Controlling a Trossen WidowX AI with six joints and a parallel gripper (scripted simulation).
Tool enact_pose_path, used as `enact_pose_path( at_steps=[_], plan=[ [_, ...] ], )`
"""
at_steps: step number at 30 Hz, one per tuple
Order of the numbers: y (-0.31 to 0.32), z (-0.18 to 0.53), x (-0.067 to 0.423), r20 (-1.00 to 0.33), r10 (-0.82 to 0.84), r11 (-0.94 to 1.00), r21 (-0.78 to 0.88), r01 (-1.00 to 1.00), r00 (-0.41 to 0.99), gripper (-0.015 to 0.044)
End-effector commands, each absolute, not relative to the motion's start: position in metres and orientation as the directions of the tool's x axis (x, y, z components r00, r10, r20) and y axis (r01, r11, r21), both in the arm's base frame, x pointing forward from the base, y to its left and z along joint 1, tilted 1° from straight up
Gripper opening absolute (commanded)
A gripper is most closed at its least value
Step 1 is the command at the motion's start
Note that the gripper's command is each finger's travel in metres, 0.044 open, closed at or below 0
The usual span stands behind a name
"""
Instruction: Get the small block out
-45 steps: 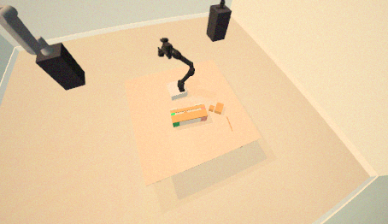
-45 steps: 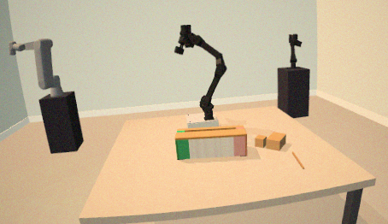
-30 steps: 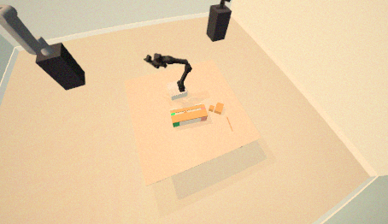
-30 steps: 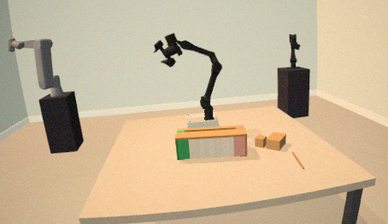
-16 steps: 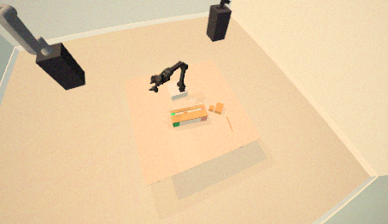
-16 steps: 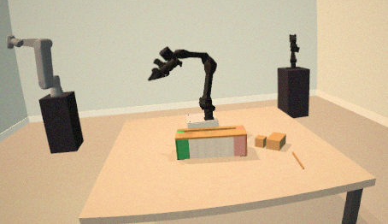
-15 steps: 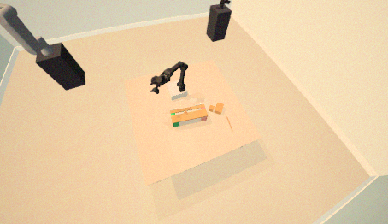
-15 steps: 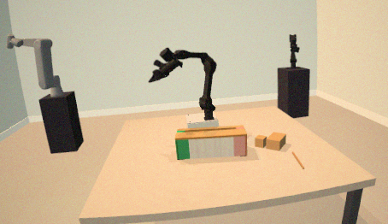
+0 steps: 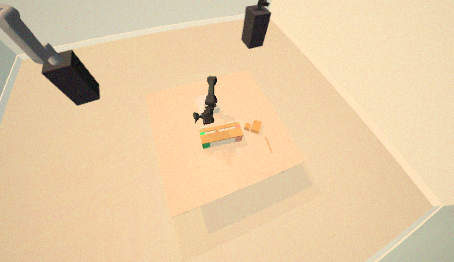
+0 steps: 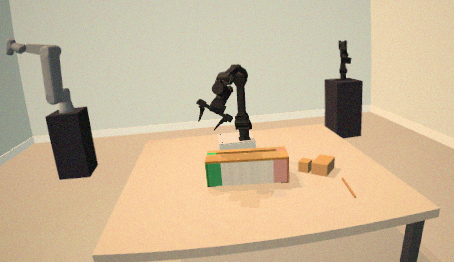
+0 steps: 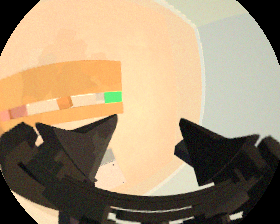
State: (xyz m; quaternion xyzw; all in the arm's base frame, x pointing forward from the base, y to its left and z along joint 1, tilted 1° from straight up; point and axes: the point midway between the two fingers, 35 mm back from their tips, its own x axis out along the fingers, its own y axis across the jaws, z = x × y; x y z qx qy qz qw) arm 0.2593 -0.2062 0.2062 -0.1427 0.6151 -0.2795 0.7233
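The box [image 9: 221,137] [image 10: 247,157] [image 11: 71,72] has an orange top with a long slot and a clear front. Its green end [image 10: 214,174] [image 11: 113,97] is at the left in the exterior view, its pink end [image 10: 281,170] [image 11: 18,111] at the right. In the wrist view a small orange block [image 11: 65,102] shows through the slot, near mid-length; it cannot be made out through the front. My gripper [image 9: 201,122] [image 10: 208,125] [image 11: 149,119] is open and empty, in the air behind the box and toward its green end, above the box top.
A small orange cube [image 9: 247,127] [image 10: 305,165] and a larger orange block [image 9: 256,126] [image 10: 323,165] sit beside the pink end. A thin orange stick [image 9: 269,145] [image 10: 349,187] lies farther right. My arm's pale base plate [image 10: 230,140] is behind the box.
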Motion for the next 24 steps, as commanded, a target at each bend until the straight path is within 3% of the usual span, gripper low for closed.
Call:
enact_pose_path(
  at_steps=[1, 5, 9, 12, 24],
  plan=[
    [-0.154, 0.172, 0.28, -0.87, -0.486, 0.843, -0.492, -0.218, 0.085, 0.04],
    [-0.095, 0.14, 0.288, -0.914, -0.402, 0.673, -0.333, -0.66, 0.052, 0.04],
    [-0.036, 0.111, 0.282, -0.939, -0.345, 0.32, -0.103, -0.942, -0.015, 0.04],
    [-0.017, 0.102, 0.276, -0.942, -0.333, 0.176, -0.018, -0.984, -0.043, 0.04],
    [-0.017, 0.097, 0.276, -0.942, -0.333, 0.176, -0.018, -0.984, -0.043, 0.04]
  ],
)
